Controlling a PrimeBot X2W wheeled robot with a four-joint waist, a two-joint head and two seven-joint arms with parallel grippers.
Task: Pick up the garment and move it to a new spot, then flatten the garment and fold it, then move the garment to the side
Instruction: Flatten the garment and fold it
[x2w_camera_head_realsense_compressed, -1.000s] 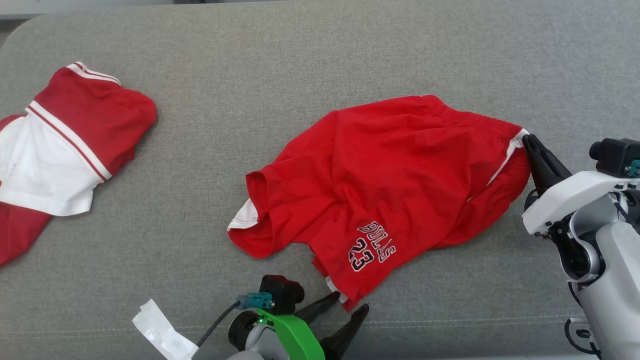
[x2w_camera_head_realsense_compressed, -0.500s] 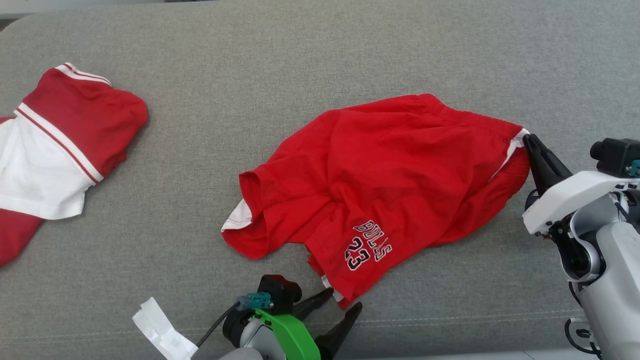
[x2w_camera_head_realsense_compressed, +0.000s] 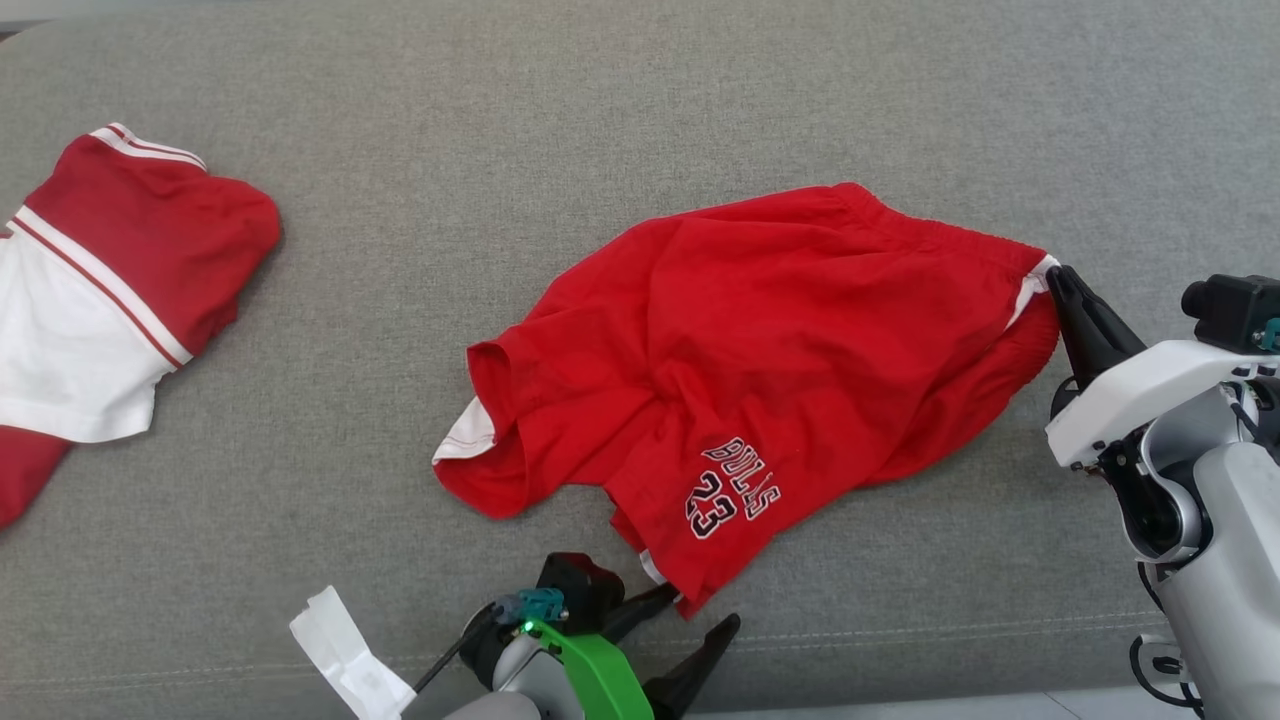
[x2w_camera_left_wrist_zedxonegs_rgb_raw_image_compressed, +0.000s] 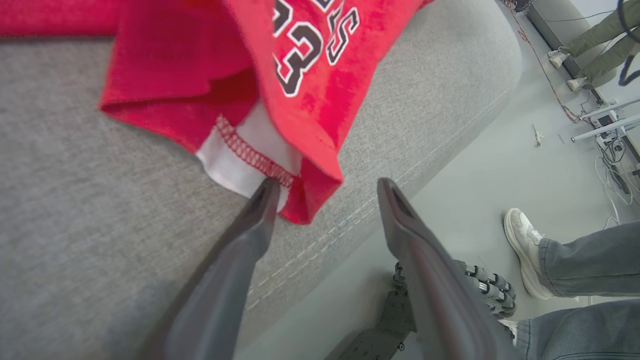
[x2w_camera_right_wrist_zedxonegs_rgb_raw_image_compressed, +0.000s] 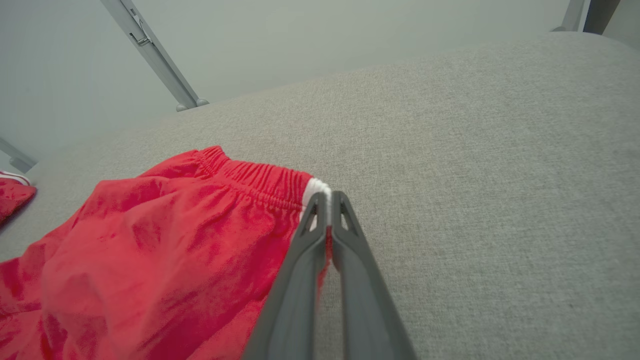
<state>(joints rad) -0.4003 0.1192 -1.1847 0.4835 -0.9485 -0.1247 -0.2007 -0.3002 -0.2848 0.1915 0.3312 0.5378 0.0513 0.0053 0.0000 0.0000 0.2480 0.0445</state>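
The garment, red shorts (x2w_camera_head_realsense_compressed: 780, 350) printed "BULLS 23", lies crumpled on the grey cushion (x2w_camera_head_realsense_compressed: 600, 130). My right gripper (x2w_camera_head_realsense_compressed: 1055, 277) is shut on the white-striped waistband corner at the shorts' right end; in the right wrist view its fingers (x2w_camera_right_wrist_zedxonegs_rgb_raw_image_compressed: 327, 196) pinch the elastic edge of the shorts (x2w_camera_right_wrist_zedxonegs_rgb_raw_image_compressed: 175, 240). My left gripper (x2w_camera_head_realsense_compressed: 702, 608) stands open at the lower leg hem. In the left wrist view the left gripper (x2w_camera_left_wrist_zedxonegs_rgb_raw_image_compressed: 328, 186) straddles the red hem corner of the shorts (x2w_camera_left_wrist_zedxonegs_rgb_raw_image_compressed: 310, 100), one finger touching the white lining.
A second red and white garment (x2w_camera_head_realsense_compressed: 100, 290) lies at the far left. A white paper tag (x2w_camera_head_realsense_compressed: 345, 660) hangs by my left arm. The cushion's stitched front edge (x2w_camera_left_wrist_zedxonegs_rgb_raw_image_compressed: 350, 220) runs just under the left gripper. A person's shoe (x2w_camera_left_wrist_zedxonegs_rgb_raw_image_compressed: 522, 250) stands on the floor beyond it.
The cushion has slid a little left in the picture, and the second garment with it. The right gripper stays shut on the waistband. The left gripper stays open at the hem corner.
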